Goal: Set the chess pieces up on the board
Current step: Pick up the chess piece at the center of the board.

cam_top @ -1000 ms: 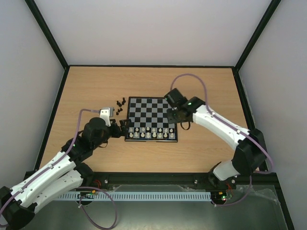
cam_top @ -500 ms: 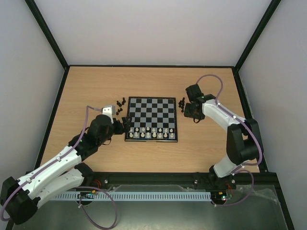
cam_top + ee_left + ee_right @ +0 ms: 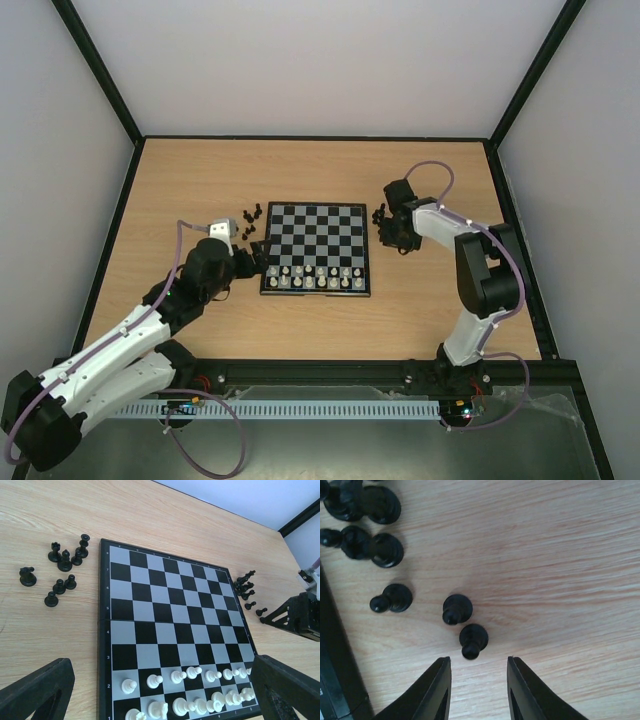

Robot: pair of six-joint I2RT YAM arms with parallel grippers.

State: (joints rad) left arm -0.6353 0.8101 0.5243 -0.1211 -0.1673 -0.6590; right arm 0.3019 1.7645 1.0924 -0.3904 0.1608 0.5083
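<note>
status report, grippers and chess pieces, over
Left gripper open, empty. Right gripper open, black pawn just ahead. White pieces on board, black pieces on table. Nothing blocking.

Left wrist: nearest white row [image 3: 181,706] cut by bottom edge; left gripper [image 3: 161,685], fingers [image 3: 40,692] cropped at both lower corners; right wrist: top-left black pieces [image 3: 345,502] cut by frame; board [image 3: 330,690] only an edge sliver; top view: piece types too small to tell.

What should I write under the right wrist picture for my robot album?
Right gripper open near loose black pawns on the wooden table, beside the board.
</note>
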